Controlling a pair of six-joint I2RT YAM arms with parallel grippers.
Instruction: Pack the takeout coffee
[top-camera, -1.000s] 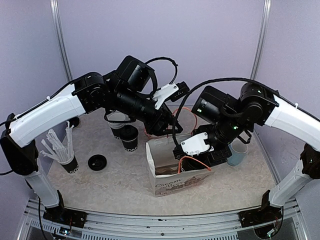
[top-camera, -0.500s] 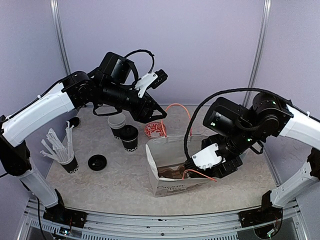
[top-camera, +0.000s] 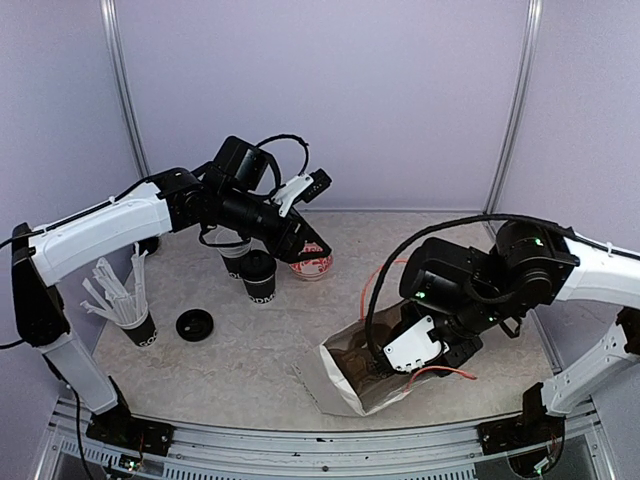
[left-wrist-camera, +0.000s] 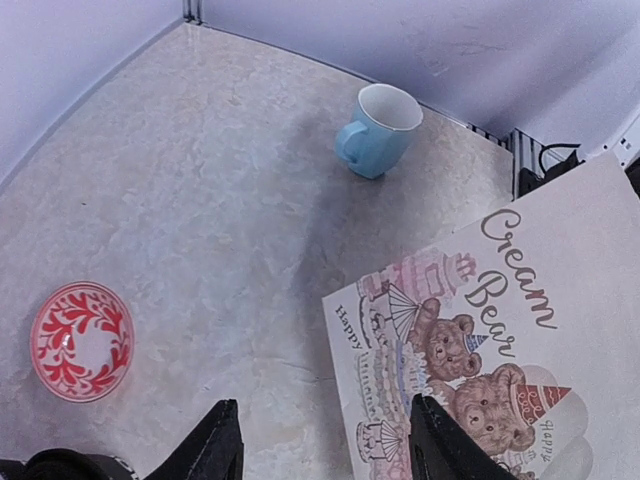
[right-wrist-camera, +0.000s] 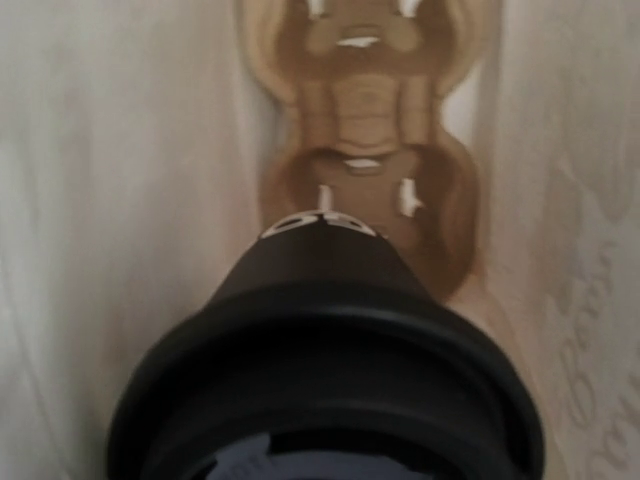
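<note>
Tipping over toward the near edge, the paper bag (top-camera: 352, 385) is no longer standing upright as it was a second ago. It is now lying slanted, its mouth turned up to the right gripper (top-camera: 398, 352), which is reaching deep inside. The left gripper (left-wrist-camera: 322, 408) has been letting go and pulling back. Its fingers are standing apart with nothing between them, and the bag is now sitting ahead of it and to its right, well apart.

That is leaving the bag unsupported, so I judge that seating this cup upright is becoming harder. The cup (right-wrist-camera: 330, 330) is sitting inside the bag, directly ahead of the right gripper. Its black lid is facing the wrist and its dark body is pointing at the brown bottom of the bag. The right gripper's fingers are blending into the black, so I cannot tell whether they are clasping the cup or have released it.

A second lidded cup (top-camera: 259, 276), black with white lettering, is waiting on the table close beside the left gripper, on its left.
</note>
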